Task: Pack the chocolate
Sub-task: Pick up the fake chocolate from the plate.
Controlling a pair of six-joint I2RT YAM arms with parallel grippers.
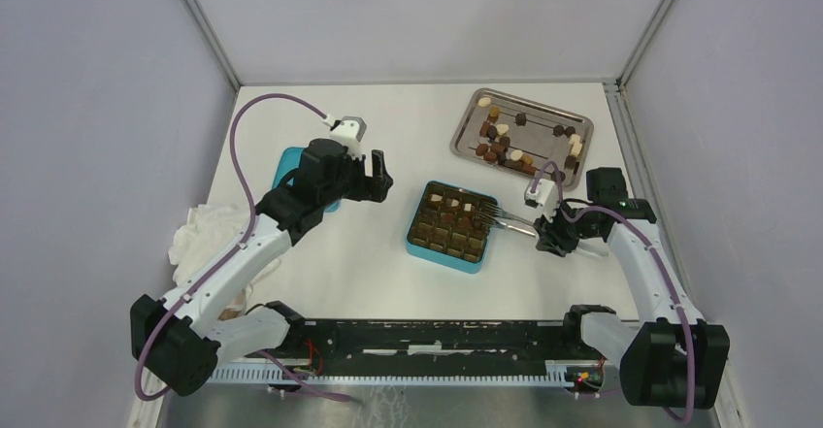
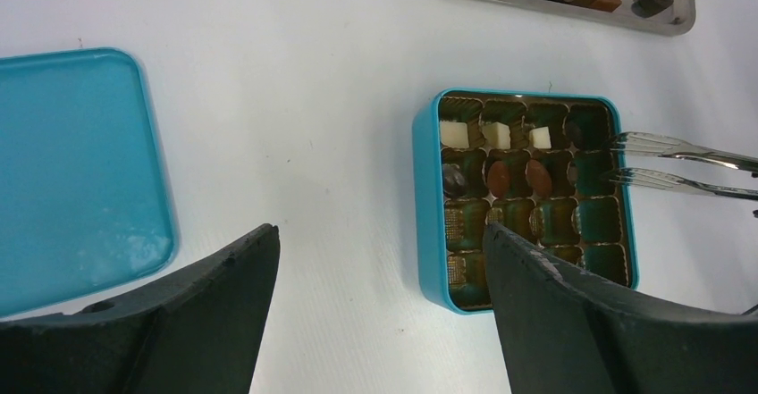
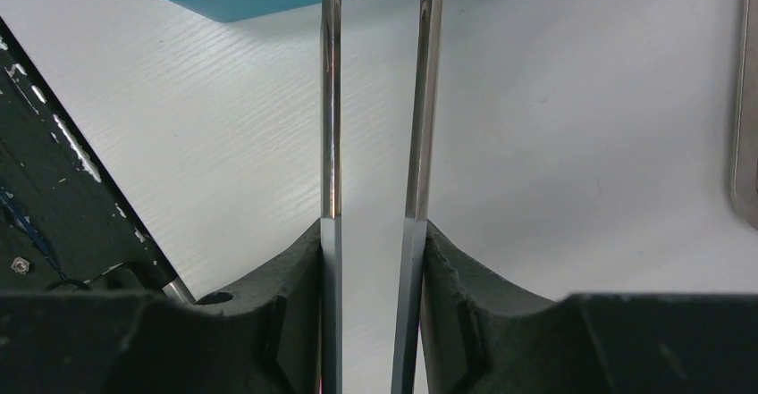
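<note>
The chocolate lies as several brown and cream bonbons [image 1: 505, 137] in a metal tray [image 1: 543, 108] at the back right. A few more bonbons [image 2: 496, 135] sit in the far rows of the teal box [image 2: 427, 197], which also shows in the top view [image 1: 417, 244]. My right gripper [image 1: 555, 234] is shut on the long metal tweezers [image 1: 510, 219]. The tweezer tips [image 2: 679, 153] stand apart and empty over the box's right side. My left gripper [image 1: 380, 171] is open and empty, hovering left of the box. In the right wrist view the gripper [image 3: 371, 229] holds both tweezer arms [image 3: 331, 99].
The teal lid [image 2: 71, 171] lies flat to the left, partly under my left arm [image 1: 291, 171]. A crumpled white cloth [image 1: 209, 229] lies at the left edge. The tray's edge [image 3: 746, 99] shows at the right of the right wrist view.
</note>
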